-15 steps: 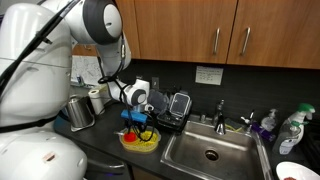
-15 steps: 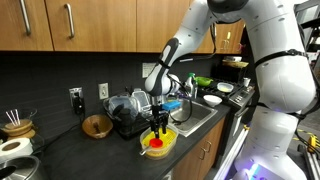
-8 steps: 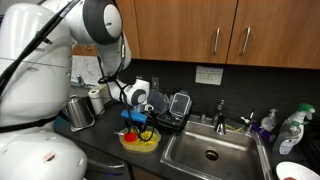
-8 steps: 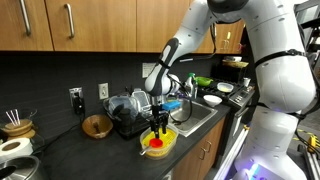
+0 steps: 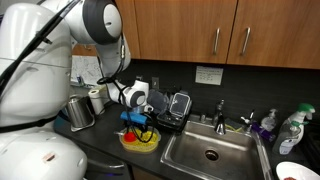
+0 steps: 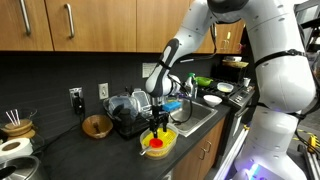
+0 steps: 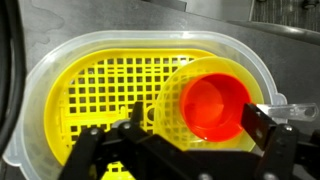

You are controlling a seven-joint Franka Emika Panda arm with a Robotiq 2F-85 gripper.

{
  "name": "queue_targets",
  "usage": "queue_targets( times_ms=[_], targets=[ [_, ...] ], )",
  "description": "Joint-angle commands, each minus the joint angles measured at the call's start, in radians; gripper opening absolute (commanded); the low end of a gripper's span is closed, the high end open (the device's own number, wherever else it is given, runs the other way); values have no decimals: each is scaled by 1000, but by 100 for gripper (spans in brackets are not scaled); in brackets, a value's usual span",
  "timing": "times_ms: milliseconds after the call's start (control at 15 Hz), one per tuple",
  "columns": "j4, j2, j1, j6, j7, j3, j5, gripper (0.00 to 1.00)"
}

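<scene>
open gripper (image 7: 195, 122) over a red cup (image 7: 214, 106) in a yellow basket (image 7: 95, 90)
the jaws were spread wide and held nothing; in the wrist view one finger stood on either side of the cup, not clamped on it. the cup lay toward one end of the basket, which sat inside a clear tub (image 7: 40, 70) on the dark counter (image 6: 110, 155) just beside the sink (image 5: 210, 152).

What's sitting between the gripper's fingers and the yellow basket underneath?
A red cup, lying in the yellow basket directly below the open gripper; the wrist view shows it best.
</scene>
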Motion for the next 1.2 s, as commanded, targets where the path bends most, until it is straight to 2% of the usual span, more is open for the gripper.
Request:
queue_targets(
  times_ms=[0, 333, 800, 867, 933, 1133],
  targets=[
    [-85, -48, 1, 40, 32, 12, 37, 100],
    [-201, -89, 25, 83, 122, 19, 74, 100],
    [-341, -183, 82, 187, 254, 15, 62, 100],
    [-355, -196, 91, 197, 274, 12, 55, 100],
    [-296, -128, 71, 170, 232, 13, 53, 100],
    [-327, -161, 84, 182, 254, 12, 53, 100]
  ],
)
